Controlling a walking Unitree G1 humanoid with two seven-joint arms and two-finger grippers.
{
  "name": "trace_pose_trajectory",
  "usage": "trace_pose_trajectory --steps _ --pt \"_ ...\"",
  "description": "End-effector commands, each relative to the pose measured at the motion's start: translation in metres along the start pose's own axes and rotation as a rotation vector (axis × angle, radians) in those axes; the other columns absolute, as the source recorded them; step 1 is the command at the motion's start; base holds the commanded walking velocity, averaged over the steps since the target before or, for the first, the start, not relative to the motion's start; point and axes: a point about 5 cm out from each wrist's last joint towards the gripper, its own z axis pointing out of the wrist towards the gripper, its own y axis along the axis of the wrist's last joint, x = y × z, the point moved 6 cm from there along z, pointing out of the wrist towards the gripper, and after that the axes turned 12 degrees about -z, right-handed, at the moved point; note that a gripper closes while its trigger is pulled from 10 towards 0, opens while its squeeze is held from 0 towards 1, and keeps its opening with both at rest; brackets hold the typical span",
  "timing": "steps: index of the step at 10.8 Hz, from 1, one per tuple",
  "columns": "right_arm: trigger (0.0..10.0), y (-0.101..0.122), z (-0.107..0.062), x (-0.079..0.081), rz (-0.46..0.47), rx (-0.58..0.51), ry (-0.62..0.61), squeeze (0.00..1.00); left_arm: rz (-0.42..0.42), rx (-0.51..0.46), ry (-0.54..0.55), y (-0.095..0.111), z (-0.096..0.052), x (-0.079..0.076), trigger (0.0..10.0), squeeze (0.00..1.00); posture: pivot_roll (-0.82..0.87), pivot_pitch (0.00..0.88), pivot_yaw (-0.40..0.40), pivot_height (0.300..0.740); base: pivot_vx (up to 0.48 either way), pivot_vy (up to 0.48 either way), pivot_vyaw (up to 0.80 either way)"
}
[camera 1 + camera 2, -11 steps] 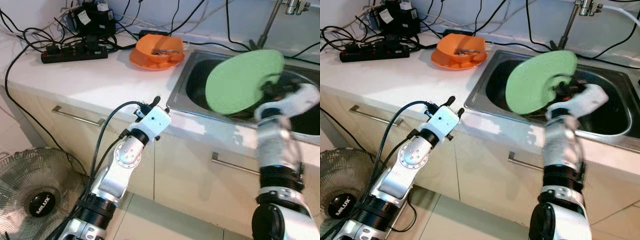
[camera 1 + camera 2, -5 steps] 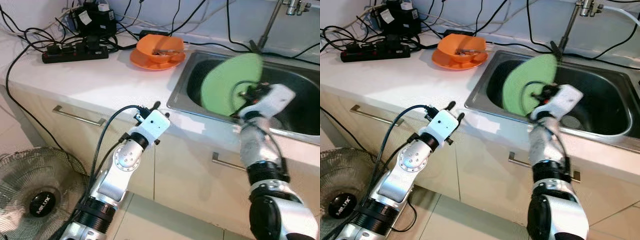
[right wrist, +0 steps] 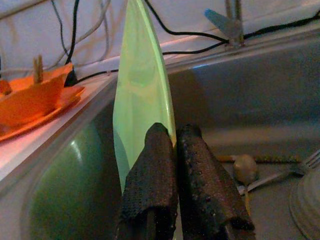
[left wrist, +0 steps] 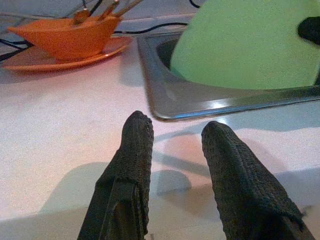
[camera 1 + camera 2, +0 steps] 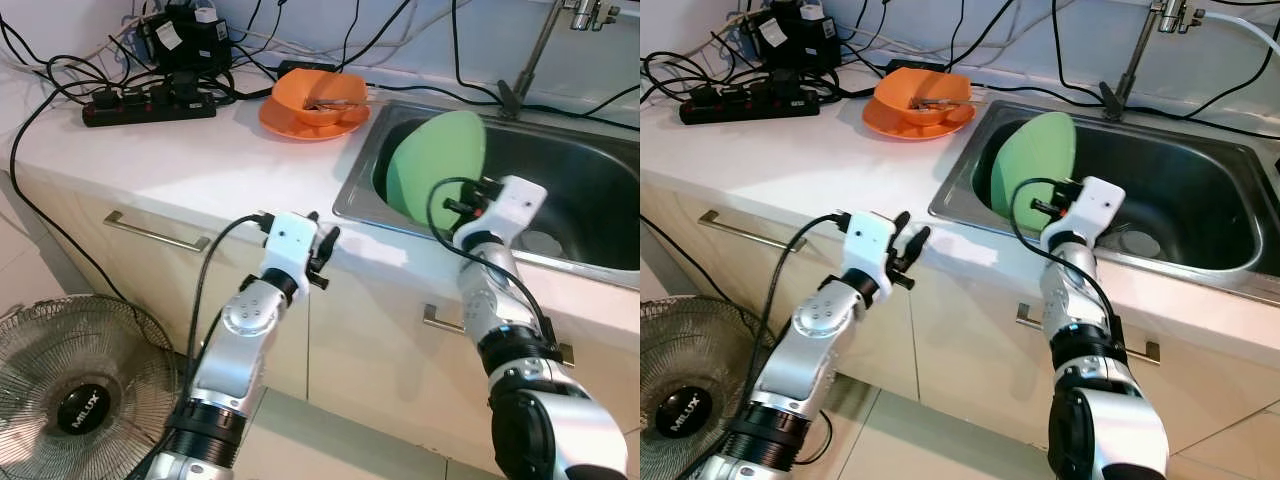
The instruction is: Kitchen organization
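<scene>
A light green plate point(image 5: 437, 168) stands on edge inside the steel sink point(image 5: 357, 196), at its left end. My right gripper point(image 5: 458, 207) is shut on the plate's lower rim; in the right wrist view both fingers point(image 3: 150, 167) pinch the thin green plate point(image 3: 140, 95). My left gripper point(image 5: 322, 250) is open and holds nothing, hovering at the counter's front edge just left of the sink. The left wrist view has its fingers point(image 4: 134, 150) apart over the white counter, pointing toward the green plate point(image 4: 250, 45). An orange bowl point(image 5: 320, 95) with utensils sits on an orange plate by the sink.
A faucet point(image 5: 540, 45) rises behind the sink. A spoon point(image 3: 245, 167) and a fork lie on the sink bottom. A black power strip point(image 5: 150, 105) with tangled cables lies at the counter's back left. A floor fan point(image 5: 70, 395) stands lower left. Cabinet fronts carry metal handles point(image 5: 155, 233).
My right gripper has swung the green plate left and down from above the sink, turning it on edge. My left gripper has rotated and come nearer the counter's front edge.
</scene>
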Motion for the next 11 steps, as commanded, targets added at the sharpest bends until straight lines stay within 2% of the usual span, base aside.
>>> trace_pose_trajectory --steps 1,4,6,9,11 --pt "10.0 0.006 0.003 0.011 -0.008 -0.018 0.036 0.0 -0.004 0.0 -0.007 0.003 0.003 -0.004 10.0 0.0 0.21 0.026 -0.026 0.74 0.0 0.0 0.0" --pt "10.0 -0.004 0.002 0.018 -0.032 0.025 0.06 0.0 0.011 0.033 -0.034 0.002 0.007 -0.008 10.0 0.0 0.21 0.031 -0.026 0.74 0.0 0.0 0.0" --pt "10.0 -0.013 0.0 0.031 -0.085 0.061 0.113 0.0 0.005 0.039 -0.052 0.002 0.009 -0.014 10.0 0.0 0.21 0.029 -0.027 0.74 0.0 0.0 0.0" --pt "10.0 -0.016 -0.001 0.034 -0.098 0.072 0.119 0.0 0.005 0.039 -0.051 0.004 0.01 -0.015 10.0 0.0 0.21 0.023 -0.028 0.74 0.0 0.0 0.0" --pt "10.0 -0.02 0.0 0.029 -0.107 0.094 0.106 0.0 0.009 0.044 -0.054 0.003 0.01 -0.015 10.0 0.0 0.21 0.016 -0.029 0.74 0.0 0.0 0.0"
